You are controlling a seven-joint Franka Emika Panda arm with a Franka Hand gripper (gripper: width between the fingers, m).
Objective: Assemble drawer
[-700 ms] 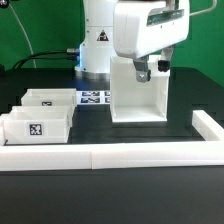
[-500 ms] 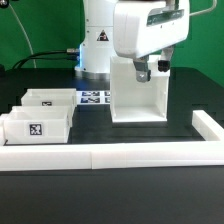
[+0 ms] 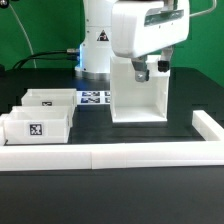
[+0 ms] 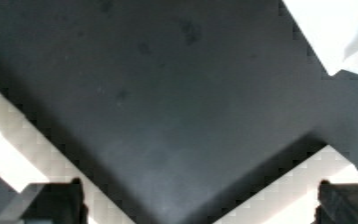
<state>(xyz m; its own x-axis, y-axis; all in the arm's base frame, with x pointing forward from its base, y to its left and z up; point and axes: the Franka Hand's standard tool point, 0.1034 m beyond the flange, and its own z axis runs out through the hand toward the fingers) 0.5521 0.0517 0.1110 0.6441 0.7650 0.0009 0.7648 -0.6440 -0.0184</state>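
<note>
**Black table (image 3: 100, 200), green backdrop (image 3: 40, 30): gripper (image 3: 152, 70) in front of casing (image 3: 138, 100), no tray in yet**

Your casing stands upright mid-table with its open front toward the camera, behind the front rail (image 3: 110, 155). The gripper is in front of the casing, fingers hanging above the table. In the wrist view the fingers (image 4: 51, 203) are spread wide with only dark surface between them, so it's released and holding nothing. White edges flank that dark patch; can't tell which part they belong to.

Containers:
- **Casing:** hollow, nothing inside.
- **Trays:** two on the exterior view's left, well apart from the casing. The near tray (image 3: 37, 127) has its tag facing front. The far tray (image 3: 47, 99) sits just behind it, touching or nearly.
- **Contents:** both trays look empty, though the far one's floor is mostly hidden.

The marker board (image 3: 95, 97) lies flat between the far tray and the casing.

Step, my read: early. You're hovering open in front of the casing, and no tray is inserted. The next move likely calls for you to:
- go to a tray;
- pinch one wall and carry it level;
- square it with the open front before sliding it in.

Watch for the tray edge catching a casing wall. The casing looks light and could get shoved back as the tray goes in.
</note>
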